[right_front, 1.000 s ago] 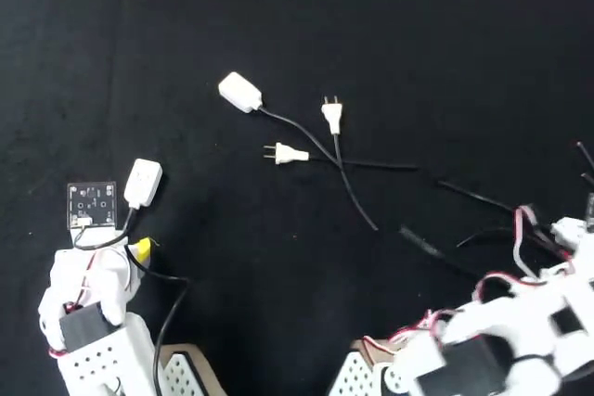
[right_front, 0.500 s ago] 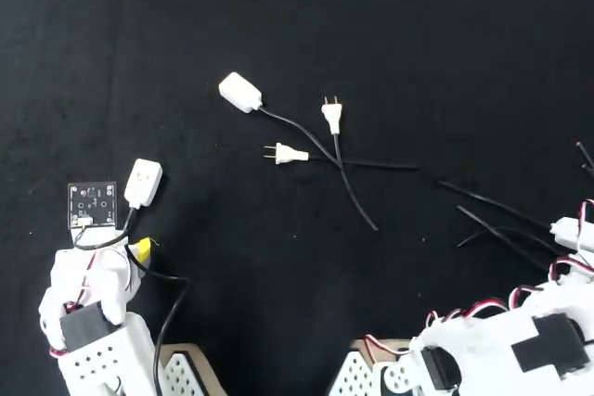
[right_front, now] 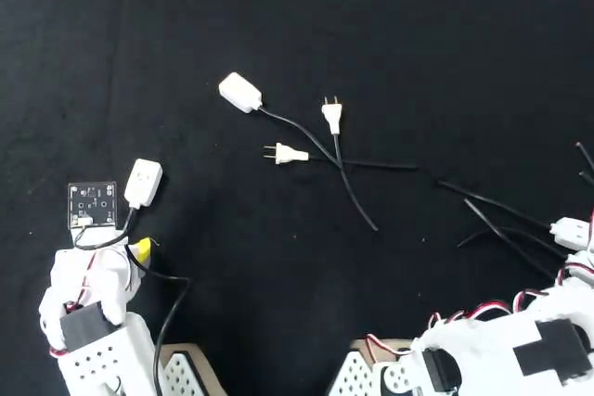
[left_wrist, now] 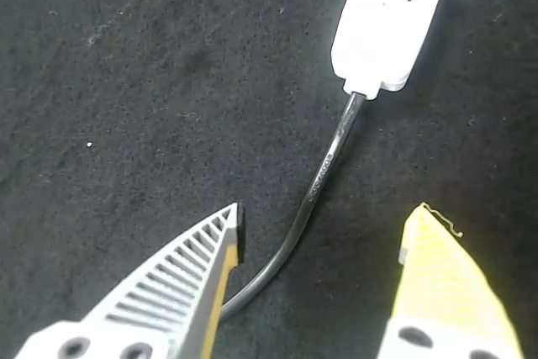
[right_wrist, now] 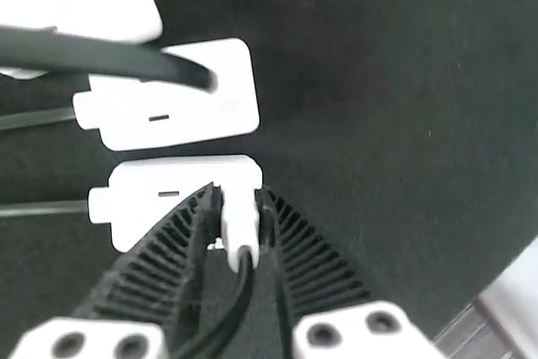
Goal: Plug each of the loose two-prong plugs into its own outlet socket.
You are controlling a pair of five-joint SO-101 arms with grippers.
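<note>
left arm pose: the left arm sits low at about 7 o'clock on the tabletop, wrist aimed toward 12
left tool: the left tool is spread wide open, with one white ribbed finger and one yellow one; a black cable runs between them and neither finger touches it, far as I can see
near socket: the near socket is a white oblong lying flat with two slots facing up, just past the tool tips at roughly 8 o'clock on the tabletop
right arm pose: the right arm is folded down at about 5 o'clock, stretched out to the 3 o'clock edge
right tool: the right tool is clamped tight on a small white plug
gripped plug: the gripped plug has its black cord trailing back between the fingers and its nose butted against the end of a white end socket; prongs hidden, so can't say how far in
neighbour sockets: the neighbour sockets are white too and lie just beside that one
loose plugs: the loose plugs are two white two-prongers near the centre, cords crossing; one has its prongs toward 12, the other toward 9
far socket: the far socket is white and lies around 11 o'clock from the centre
</note>
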